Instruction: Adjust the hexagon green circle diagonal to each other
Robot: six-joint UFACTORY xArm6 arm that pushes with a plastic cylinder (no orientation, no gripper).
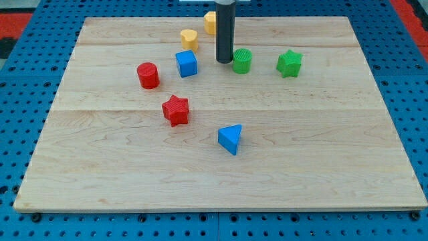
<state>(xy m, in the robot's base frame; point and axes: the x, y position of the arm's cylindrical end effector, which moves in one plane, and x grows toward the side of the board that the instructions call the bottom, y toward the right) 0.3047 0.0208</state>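
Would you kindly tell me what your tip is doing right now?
My tip: no gripper, holds nothing; just left of the green cylinder, below the partly hidden yellow hexagon.

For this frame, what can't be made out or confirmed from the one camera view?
- Yellow hexagon: partly hidden behind the rod at the view's top; its shape is barely readable.
- My tip: stands just left of the green circle; whether they touch cannot be told.
- Rod's upper part and the arm: cut off by the view's top edge.
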